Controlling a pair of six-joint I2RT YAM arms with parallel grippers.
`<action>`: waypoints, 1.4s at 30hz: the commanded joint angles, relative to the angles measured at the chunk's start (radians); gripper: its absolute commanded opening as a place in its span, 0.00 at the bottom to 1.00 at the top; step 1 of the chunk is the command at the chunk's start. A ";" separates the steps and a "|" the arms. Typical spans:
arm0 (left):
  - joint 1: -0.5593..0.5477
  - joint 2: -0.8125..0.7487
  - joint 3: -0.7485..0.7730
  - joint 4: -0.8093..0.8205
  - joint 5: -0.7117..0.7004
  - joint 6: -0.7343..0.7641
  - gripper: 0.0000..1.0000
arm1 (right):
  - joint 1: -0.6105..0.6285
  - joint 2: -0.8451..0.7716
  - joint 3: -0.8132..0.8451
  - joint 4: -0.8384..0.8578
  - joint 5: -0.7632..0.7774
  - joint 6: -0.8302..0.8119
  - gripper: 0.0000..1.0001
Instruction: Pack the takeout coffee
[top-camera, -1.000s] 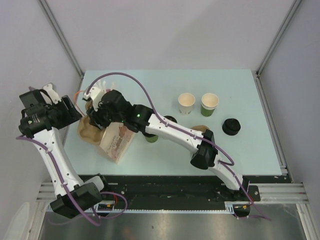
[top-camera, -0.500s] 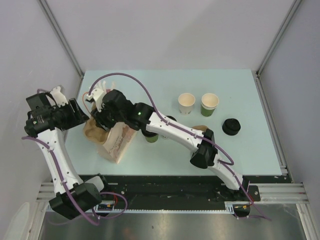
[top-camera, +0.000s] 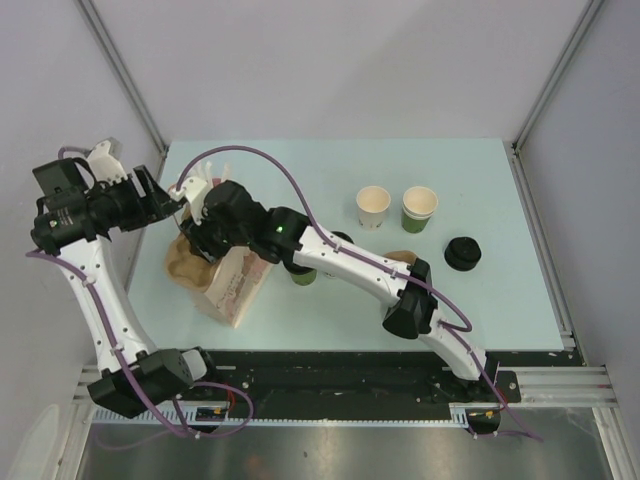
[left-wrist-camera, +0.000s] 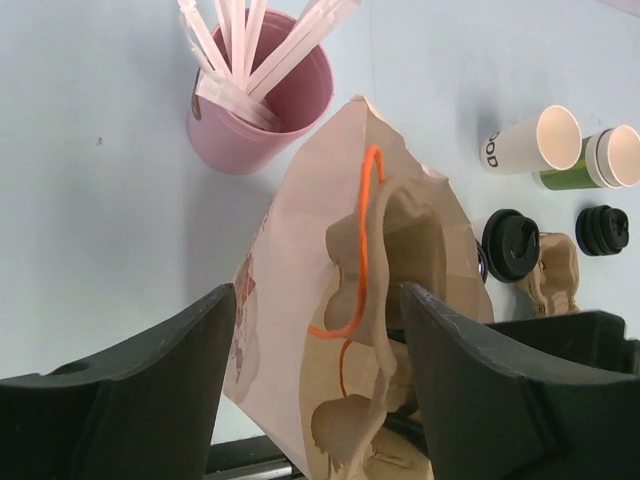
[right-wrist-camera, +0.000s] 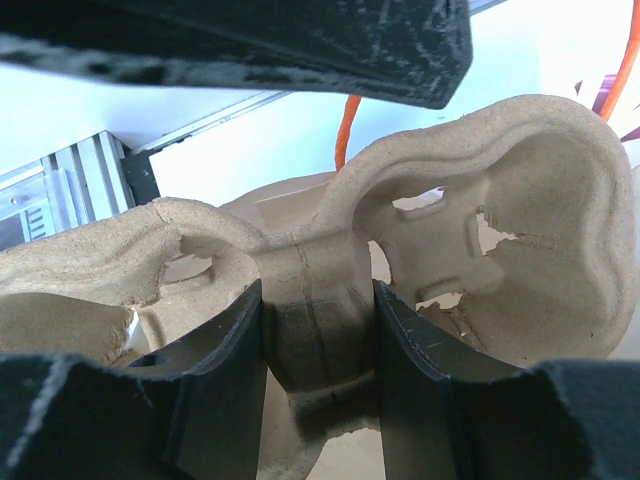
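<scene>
My right gripper (right-wrist-camera: 318, 335) is clenched on the narrow middle bridge of the brown pulp tray (right-wrist-camera: 520, 200), one finger on each side of it. The tray sits at the mouth of the paper bag (left-wrist-camera: 290, 300), partly inside, and the bag lies tilted on the surface (top-camera: 330, 170) with its orange cord handle (left-wrist-camera: 365, 235) looped over the tray's rim. The bag has a reddish print on its side that I cannot read.

My left gripper (left-wrist-camera: 318, 305) is released, fingers spread wide above the bag and holding nothing.

The dark green cup (top-camera: 303, 274) with its black lid stands on the surface just right of the bag and half under my right arm. A second black lid (left-wrist-camera: 510, 243) shows close beside it, next to the bag's edge. I cannot tell the colour of the cup under it. Neither is in the tray or the bag.

Farther back stand a lidless white cup (left-wrist-camera: 525, 148) and a lidless green cup (left-wrist-camera: 592, 165), side by side. The white one carries dark letters that look like "DOO", with the rest turned away. Loose black lids (top-camera: 462, 252) lie well to the right, with another pulp tray (left-wrist-camera: 553, 272) between them and the lidded cups. A pink cup (left-wrist-camera: 262, 112) of paper-wrapped sticks stands beyond the bag.
</scene>
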 joint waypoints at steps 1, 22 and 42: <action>-0.018 0.037 0.008 0.032 0.003 0.037 0.70 | 0.018 -0.029 -0.015 -0.059 -0.005 -0.011 0.00; -0.065 -0.137 -0.038 0.055 -0.271 0.026 0.00 | 0.048 -0.156 -0.147 -0.117 0.151 0.009 0.00; -0.064 -0.123 -0.072 0.055 -0.289 0.007 0.00 | 0.014 -0.193 -0.099 -0.204 0.179 0.245 0.00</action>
